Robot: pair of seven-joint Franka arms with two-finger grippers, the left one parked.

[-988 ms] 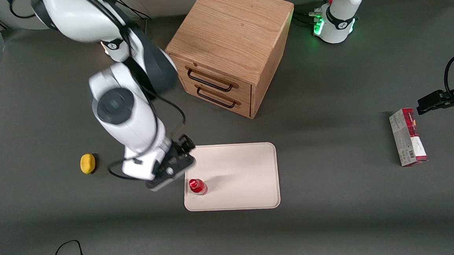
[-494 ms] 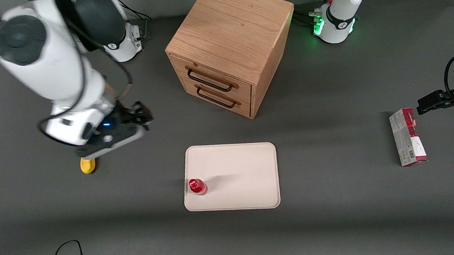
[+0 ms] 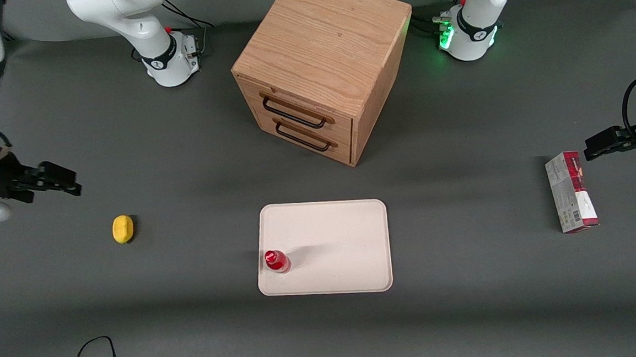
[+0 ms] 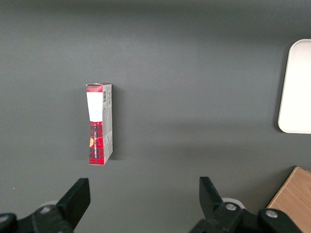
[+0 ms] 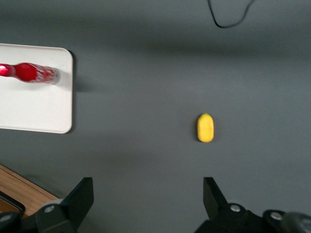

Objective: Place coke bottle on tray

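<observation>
Since a second ago the right arm has swung away from the tray (image 3: 349, 237), first to a spot above the yellow object, and now hangs well off toward the working arm's end of the desk (image 3: 195, 329), at the edge of the front view. Its claw (image 3: 58, 180) is high above the bare desk surface, farther from the front camera than the small yellow object (image 3: 123, 229), which is uncovered again after being partly hidden under the arm half a second ago. In the right wrist view the two fingers (image 5: 80, 196) stand wide apart with nothing between them, and the yellow object (image 5: 205, 127) lies on the desk below them. The coke bottle (image 3: 276, 260) has not shifted: it stands upright on the tray, in the corner nearest the front camera and toward the working arm's end, close to the rim. The right wrist view shows the same bottle (image 5: 30, 73) on the tray (image 5: 43, 109), well apart from the claw. A wooden drawer cabinet (image 3: 322, 70) sits farther from the front camera than the tray, both drawers closed. A red-and-grey carton (image 3: 571, 191) lies flat toward the parked arm's end of the desk, also seen in the left wrist view (image 4: 99, 124).
</observation>
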